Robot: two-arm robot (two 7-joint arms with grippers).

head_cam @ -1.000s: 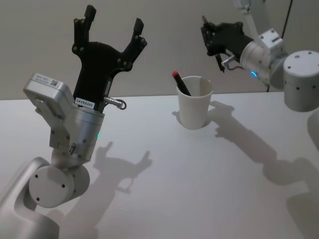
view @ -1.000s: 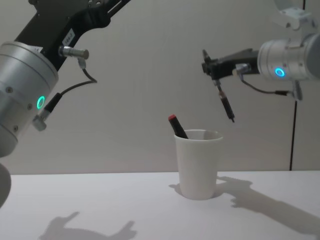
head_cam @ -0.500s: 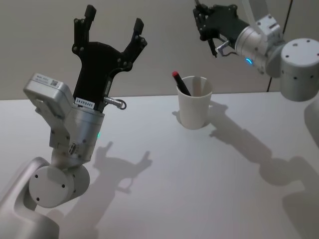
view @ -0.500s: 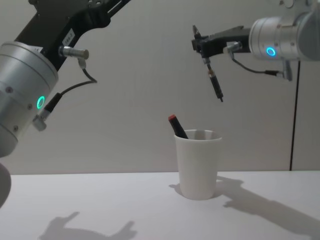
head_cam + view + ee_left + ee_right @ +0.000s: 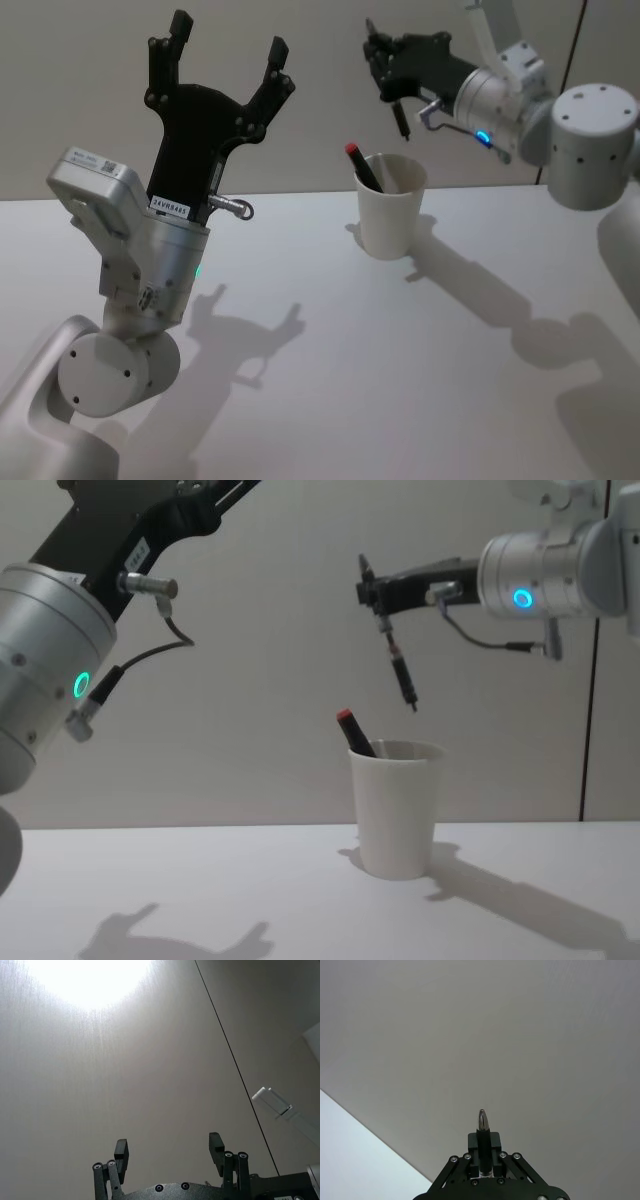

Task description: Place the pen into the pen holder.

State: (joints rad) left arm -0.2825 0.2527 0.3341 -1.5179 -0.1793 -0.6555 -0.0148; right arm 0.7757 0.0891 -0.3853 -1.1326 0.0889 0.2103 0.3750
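Now my right gripper (image 5: 378, 593) clamps the black pen (image 5: 400, 672) tip-up above the white paper cup (image 5: 396, 808), needing a lowering; my left gripper (image 5: 225, 60) idles open.

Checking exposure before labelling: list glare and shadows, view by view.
Left wrist view: blown-out glare on the wall above the open left gripper. Head view: hard shadows of both arms and the plain white paper cup on the white table. Chest view: even light, faint shadows.
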